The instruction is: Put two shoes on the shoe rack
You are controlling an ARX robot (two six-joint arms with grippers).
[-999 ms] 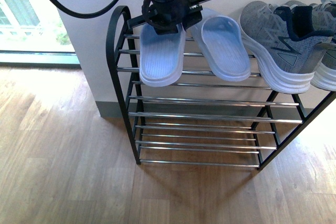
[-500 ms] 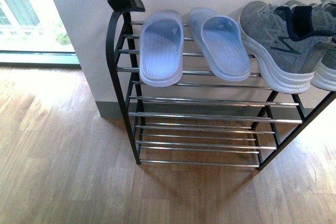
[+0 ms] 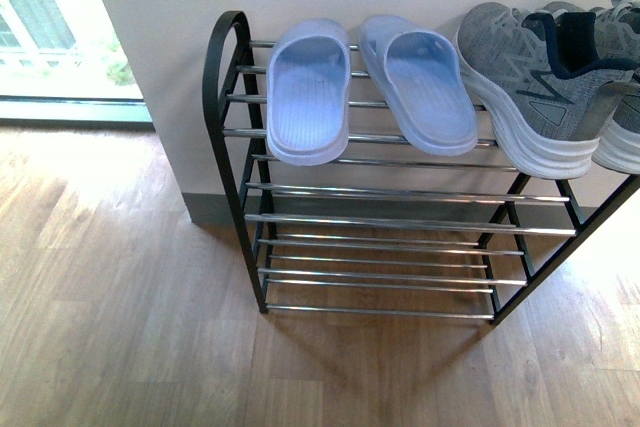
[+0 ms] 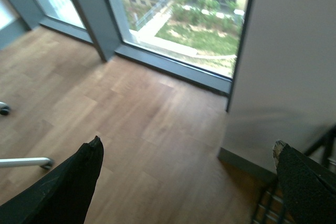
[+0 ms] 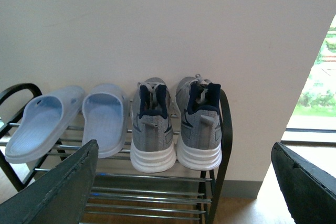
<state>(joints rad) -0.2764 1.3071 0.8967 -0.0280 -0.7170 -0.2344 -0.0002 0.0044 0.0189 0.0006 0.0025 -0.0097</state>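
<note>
Front view looks down steeply, close on the shoe rack (image 3: 240,137). Right wrist view faces the rack's front from farther back. Left wrist view faces floor and window (image 4: 178,14).

Left gripper (image 4: 186,182) gone from above the left slide (image 3: 305,95), out of front view.

Two pale blue slides (image 3: 365,92) and two grey sneakers (image 5: 176,124) with white soles lie side by side on the top tier of the black rack (image 3: 225,97), heels outward.
</note>
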